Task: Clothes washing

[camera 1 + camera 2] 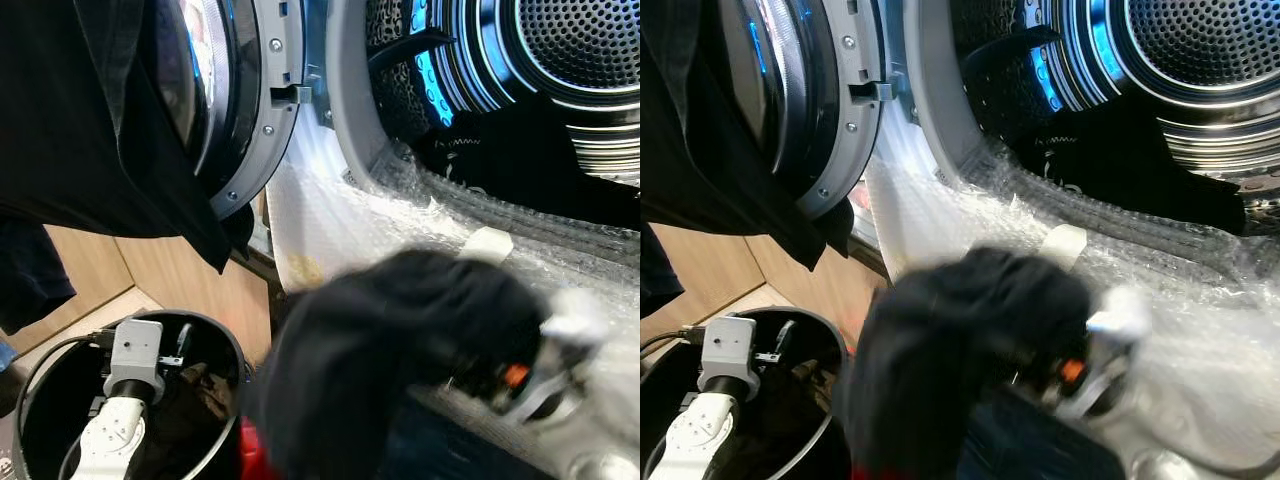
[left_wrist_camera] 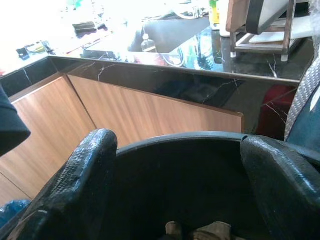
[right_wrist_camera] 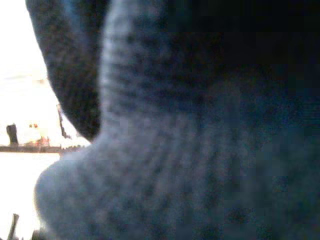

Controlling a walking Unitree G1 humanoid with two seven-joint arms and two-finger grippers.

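The right gripper [image 1: 520, 385] carries a bunched black garment [image 1: 390, 350] just below the washing machine's open drum [image 1: 560, 60]; its finger spacing cannot be told. The left gripper [image 2: 180, 200] hangs spread wide over the round black basket [image 1: 225, 350].

Black garment [image 1: 380, 350]; black bucket [image 1: 225, 345]; silver perforated drum [image 1: 590, 40], blue-lit; wood-grain cabinets [image 2: 150, 112].

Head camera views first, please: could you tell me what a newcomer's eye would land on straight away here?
A blurred black garment fills the lower middle, draped over the right end effector just below the washer's open mouth. Behind it gleams the blue-lit steel drum, with dark clothing already inside and bubble wrap covering the door rim. At lower left, the left end effector hangs open over a black basket.
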